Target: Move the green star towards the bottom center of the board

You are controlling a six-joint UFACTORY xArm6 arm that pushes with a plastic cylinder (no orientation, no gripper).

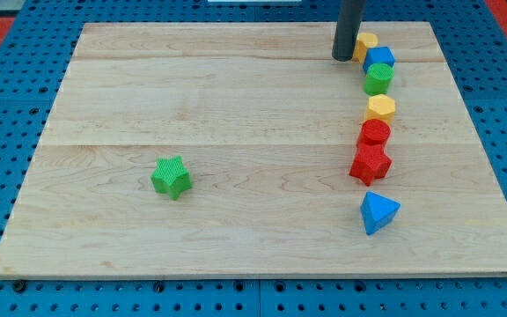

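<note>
The green star lies on the wooden board, left of the middle and in the lower half. My tip is near the view's top right, far from the star, just left of a yellow block and a blue block. The tip is up and to the right of the star.
A column of blocks runs down the right side: a green round block, a yellow hexagon, a red round block, a red star and a blue triangle. A blue pegboard surrounds the board.
</note>
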